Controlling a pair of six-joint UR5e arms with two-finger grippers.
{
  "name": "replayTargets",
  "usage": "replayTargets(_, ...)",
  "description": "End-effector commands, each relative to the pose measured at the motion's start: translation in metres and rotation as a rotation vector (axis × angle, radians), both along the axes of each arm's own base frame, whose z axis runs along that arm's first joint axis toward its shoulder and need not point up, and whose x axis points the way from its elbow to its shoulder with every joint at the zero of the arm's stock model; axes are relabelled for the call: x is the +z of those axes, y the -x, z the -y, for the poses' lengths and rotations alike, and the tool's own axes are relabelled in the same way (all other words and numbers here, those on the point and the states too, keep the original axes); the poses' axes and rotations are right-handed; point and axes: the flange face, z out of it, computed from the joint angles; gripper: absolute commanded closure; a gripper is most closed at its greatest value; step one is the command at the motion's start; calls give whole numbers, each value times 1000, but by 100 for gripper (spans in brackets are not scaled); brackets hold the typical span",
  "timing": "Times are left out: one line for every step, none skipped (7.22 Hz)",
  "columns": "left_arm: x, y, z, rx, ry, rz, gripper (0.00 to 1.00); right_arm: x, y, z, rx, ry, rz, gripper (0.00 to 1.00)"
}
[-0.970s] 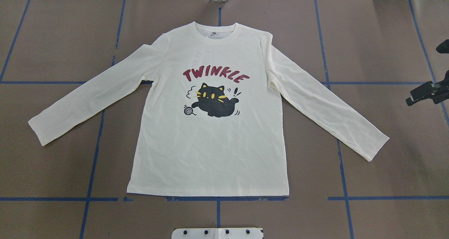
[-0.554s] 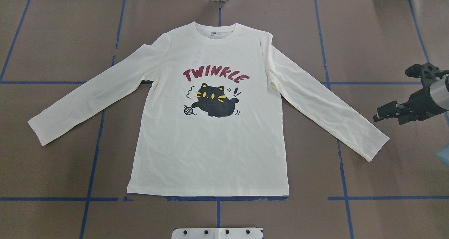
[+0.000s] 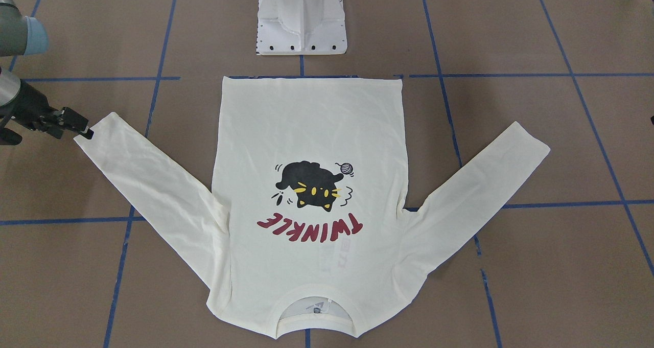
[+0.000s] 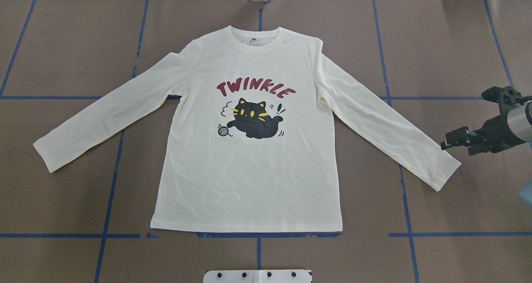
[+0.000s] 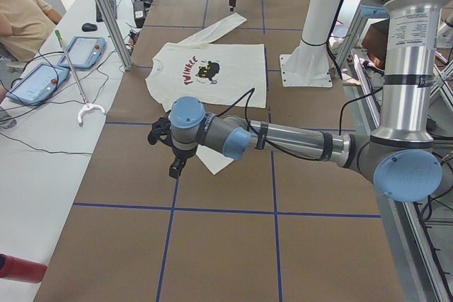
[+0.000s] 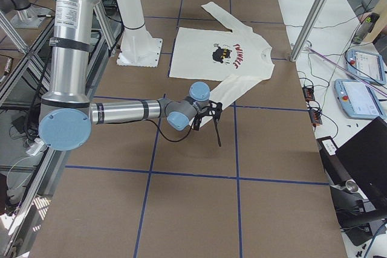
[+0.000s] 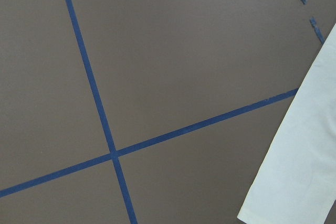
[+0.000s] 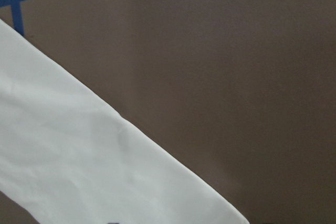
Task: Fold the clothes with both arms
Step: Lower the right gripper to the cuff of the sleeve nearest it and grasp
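left claw [image 5: 175, 168] hangs high, out past left cuff [image 4: 43, 154] of t-shirt [image 4: 249, 183], off cloth, tips toward table [image 4: 62, 46]; jaws apart or together: cannot tell. t-shirt lies flat mid-table, print side up, neck away from robot, hem toward pedestal base [image 3: 301, 26], both sleeves spread out and down from shoulders. cat print [image 4: 254, 124] sits under red lettering [image 4: 254, 90] on chest. right claw [image 4: 445, 142] just beside right cuff [image 4: 447, 175], at its outer edge; contact unclear, jaw gap cannot tell.
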Motion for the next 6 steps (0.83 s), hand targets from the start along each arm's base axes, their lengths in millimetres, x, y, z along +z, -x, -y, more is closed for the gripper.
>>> replayTargets(-1, 0, 0, 0, -1, 0, 0, 17, 9, -11, -15, 40, -21, 7)
replayTargets(-2, 0, 0, -2, -3, 1, 0, 14, 18, -12, -11, 65, -20, 8)
replayTargets(-2, 0, 0, -1, -4, 1, 0, 15, 19, -13, -13, 68, -20, 16)
replayTargets(-3, 0, 0, -2, -5, 0, 0, 18, 17, -15, -13, 73, -24, 35)
replayTargets(-3, 0, 0, -2, -5, 0, 0, 22, 14, -16, -11, 78, -30, 43)
replayTargets(-4, 0, 0, -1, -7, 1, 0, 24, 13, -17, -8, 78, -35, 43)
